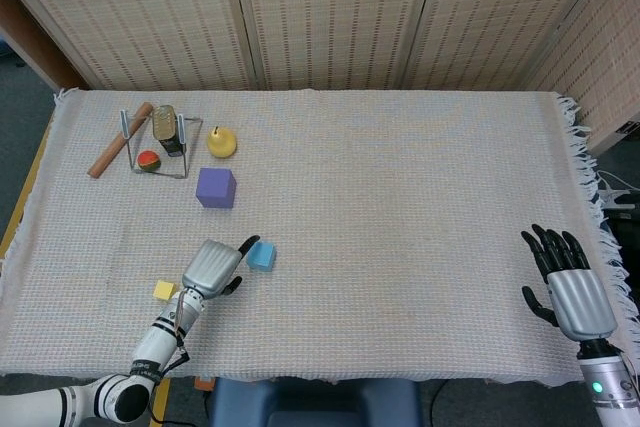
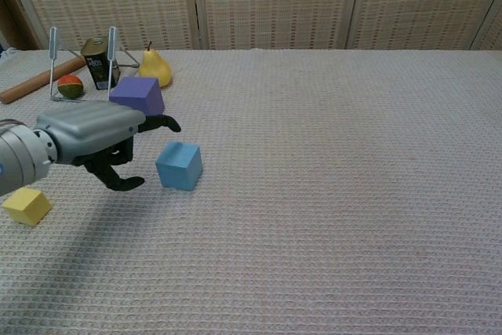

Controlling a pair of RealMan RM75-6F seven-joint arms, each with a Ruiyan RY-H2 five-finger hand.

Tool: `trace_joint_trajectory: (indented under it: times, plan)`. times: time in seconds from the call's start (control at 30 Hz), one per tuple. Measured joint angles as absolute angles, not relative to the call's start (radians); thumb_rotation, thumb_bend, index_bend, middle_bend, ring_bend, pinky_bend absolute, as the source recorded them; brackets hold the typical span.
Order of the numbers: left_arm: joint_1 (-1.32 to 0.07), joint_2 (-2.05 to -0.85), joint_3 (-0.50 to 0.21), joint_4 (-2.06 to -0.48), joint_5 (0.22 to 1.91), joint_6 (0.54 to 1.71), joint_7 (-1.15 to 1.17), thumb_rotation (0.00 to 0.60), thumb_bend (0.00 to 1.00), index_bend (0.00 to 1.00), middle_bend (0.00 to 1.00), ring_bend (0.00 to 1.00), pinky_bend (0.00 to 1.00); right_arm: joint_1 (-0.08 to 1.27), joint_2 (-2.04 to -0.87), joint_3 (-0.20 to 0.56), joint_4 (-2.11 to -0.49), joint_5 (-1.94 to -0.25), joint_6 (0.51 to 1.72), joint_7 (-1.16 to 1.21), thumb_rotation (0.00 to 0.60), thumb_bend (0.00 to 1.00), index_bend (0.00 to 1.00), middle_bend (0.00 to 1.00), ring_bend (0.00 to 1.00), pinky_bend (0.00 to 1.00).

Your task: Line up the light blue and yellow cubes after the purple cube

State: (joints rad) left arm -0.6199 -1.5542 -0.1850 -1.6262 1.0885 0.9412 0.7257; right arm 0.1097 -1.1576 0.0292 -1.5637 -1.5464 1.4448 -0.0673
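On the worktop's (image 1: 400,177) left side, the yellow cube (image 1: 165,291) is lying apart, the left robot hand (image 1: 213,265) is hovering empty, fingers spread, beside the unaligned light blue cube (image 1: 262,255), below the purple cube (image 1: 216,188)

Rough woven tablecloth (image 1: 400,207); matt light blue cube (image 2: 180,165)
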Motion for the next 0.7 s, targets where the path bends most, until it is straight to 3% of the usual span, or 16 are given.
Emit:
trace_joint_trajectory:
  times: [0.3, 0.47, 0.7]
  plan:
    - [-0.678, -1.616, -0.174, -1.522, 1.064, 0.935, 0.715, 0.600, 0.35, 0.19, 1.00, 1.00, 1.00, 0.106, -1.149, 0.032, -1.569, -1.532, 1.443, -0.065, 0.600, 0.13, 0.00, 0.00, 0.00, 0.00]
    - [-0.690, -1.637, -0.161, -1.488, 1.098, 0.959, 0.687, 0.600, 0.35, 0.37, 1.00, 1.00, 1.00, 0.108, -1.146, 0.031, -1.571, -1.527, 1.433, -0.065, 0.600, 0.13, 0.00, 0.00, 0.00, 0.00]
    - [-0.696, -1.662, -0.153, -1.430, 1.137, 0.987, 0.625, 0.600, 0.35, 0.49, 1.00, 1.00, 1.00, 0.108, -1.143, 0.029, -1.575, -1.528, 1.429, -0.062, 0.600, 0.13, 0.00, 0.00, 0.00, 0.00]
